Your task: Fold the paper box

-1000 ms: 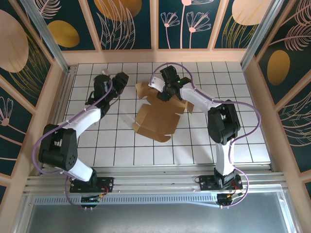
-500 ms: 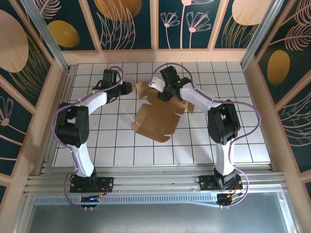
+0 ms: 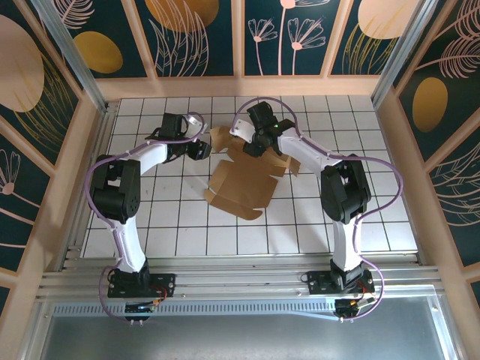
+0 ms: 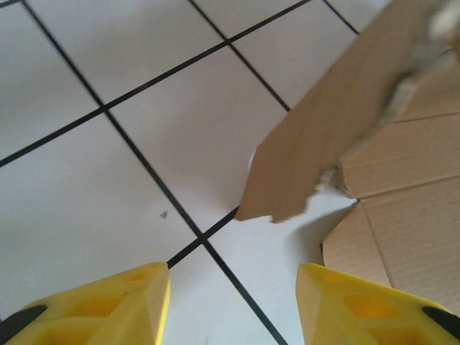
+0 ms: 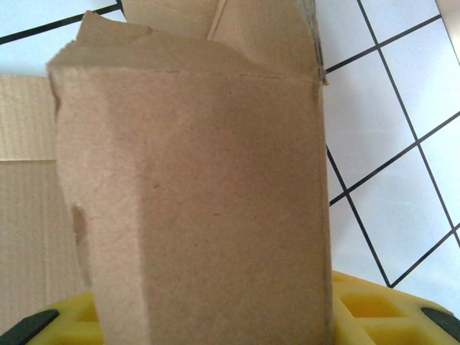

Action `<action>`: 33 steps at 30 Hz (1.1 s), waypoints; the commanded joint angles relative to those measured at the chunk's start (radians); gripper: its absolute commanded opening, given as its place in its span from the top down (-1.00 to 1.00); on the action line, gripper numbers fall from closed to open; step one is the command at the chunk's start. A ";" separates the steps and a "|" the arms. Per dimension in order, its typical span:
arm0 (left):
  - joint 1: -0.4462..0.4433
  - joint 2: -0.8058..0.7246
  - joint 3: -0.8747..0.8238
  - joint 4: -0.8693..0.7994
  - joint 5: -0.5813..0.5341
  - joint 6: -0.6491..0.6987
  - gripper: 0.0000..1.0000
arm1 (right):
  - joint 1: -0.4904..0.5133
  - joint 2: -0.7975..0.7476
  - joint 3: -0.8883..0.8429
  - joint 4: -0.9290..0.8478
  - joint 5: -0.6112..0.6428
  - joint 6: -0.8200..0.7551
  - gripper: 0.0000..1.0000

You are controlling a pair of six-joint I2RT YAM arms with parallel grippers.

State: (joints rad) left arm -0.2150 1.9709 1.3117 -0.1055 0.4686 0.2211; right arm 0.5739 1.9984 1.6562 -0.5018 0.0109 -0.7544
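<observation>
— White-tiled counter (image 3: 150, 217), seen from above: where is the paper box (image 3: 241, 184)?
— Mid-counter, it lies partly unfolded, brown flaps raised at its far edge. My right hand (image 3: 259, 141) pinches one upright flap (image 5: 194, 180) between its yellow fingers (image 5: 366, 302). My left hand (image 4: 233, 287) hovers, half open, just beside the box's left flap (image 4: 323, 144), holding nothing.

1. Looking like a robotics lab test cell, not a home or shop.
2. Showing a left arm (image 3: 112, 196) and a right arm (image 3: 345, 191) bolted onto aluminium rails (image 3: 240, 289) at the near edge.
3. Enclosing a white, black-gridded tabletop (image 3: 187, 240) with wood-framed wall panels (image 3: 195, 37) painted with plants in dark teal and gold.
</observation>
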 commanded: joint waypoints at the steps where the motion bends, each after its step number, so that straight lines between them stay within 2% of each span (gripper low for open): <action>1: 0.002 0.028 0.059 0.007 0.104 0.080 0.00 | -0.002 -0.026 0.031 -0.046 0.009 -0.008 0.07; 7: 0.002 0.135 0.186 -0.113 0.148 0.077 0.07 | 0.000 -0.018 0.049 -0.056 0.009 -0.003 0.08; 12: -0.004 0.199 0.267 -0.192 0.141 0.072 0.23 | 0.000 -0.018 0.052 -0.059 0.008 -0.007 0.08; 15: -0.006 0.207 0.286 -0.213 0.149 0.058 0.49 | 0.000 -0.016 0.052 -0.060 0.008 -0.003 0.09; 18: -0.010 0.191 0.281 -0.206 0.156 0.008 0.65 | 0.000 -0.011 0.050 -0.060 -0.015 0.000 0.09; 22: -0.019 0.166 0.264 -0.194 0.219 -0.064 0.94 | 0.000 -0.009 0.043 -0.058 -0.014 0.002 0.10; 23: -0.025 0.161 0.259 -0.192 0.236 -0.084 1.00 | 0.000 -0.009 0.043 -0.057 -0.013 0.003 0.10; 28: -0.048 0.147 0.240 -0.151 0.322 -0.265 1.00 | 0.000 -0.004 0.041 -0.055 -0.014 0.005 0.10; 33: -0.065 0.113 0.195 -0.043 0.386 -0.541 1.00 | 0.000 -0.001 0.029 -0.049 -0.011 0.006 0.11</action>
State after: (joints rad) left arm -0.2626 2.1571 1.5314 -0.2337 0.7467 -0.1059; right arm 0.5705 1.9984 1.6806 -0.5388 0.0082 -0.7536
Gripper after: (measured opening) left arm 0.044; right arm 0.449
